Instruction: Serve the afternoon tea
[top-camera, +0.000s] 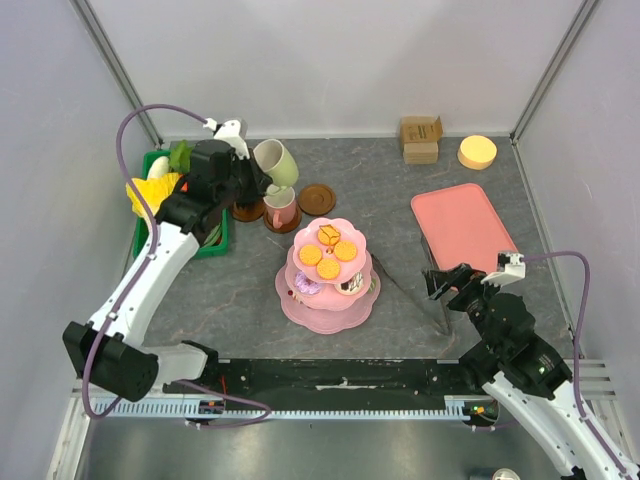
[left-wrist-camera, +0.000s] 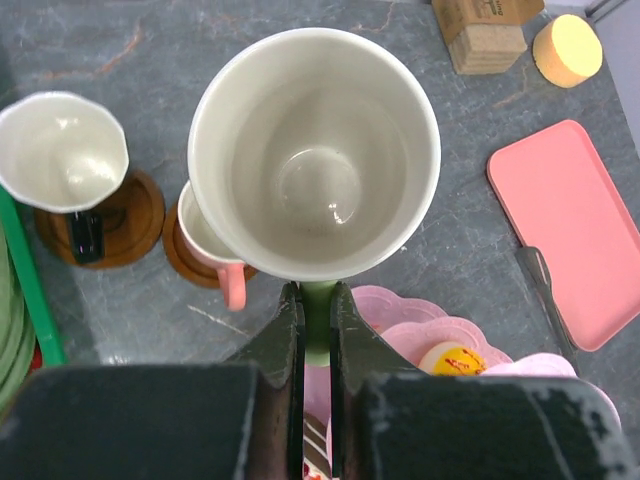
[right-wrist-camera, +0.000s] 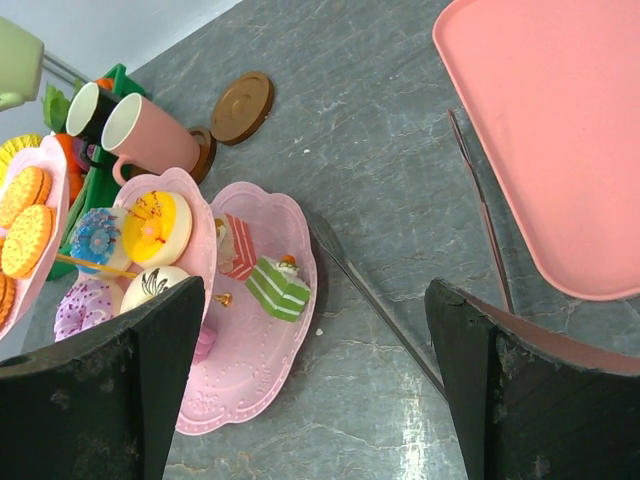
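Left wrist view: left gripper (left-wrist-camera: 315, 305) clenches the pale mug (left-wrist-camera: 315, 150) by its handle, above the pink mug (left-wrist-camera: 205, 242). At four o'clock of the pink tiered stand (top-camera: 325, 318), the right gripper (top-camera: 443, 283) hovers released.

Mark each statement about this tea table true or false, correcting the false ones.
1. The left fingers are shut on the pale mug's handle. True.
2. The pink mug lies on its side. False: it stands upright on a brown saucer.
3. The right fingers are open, holding nothing. True.
4. Every saucer carries a mug. False: the rightmost saucer is bare.
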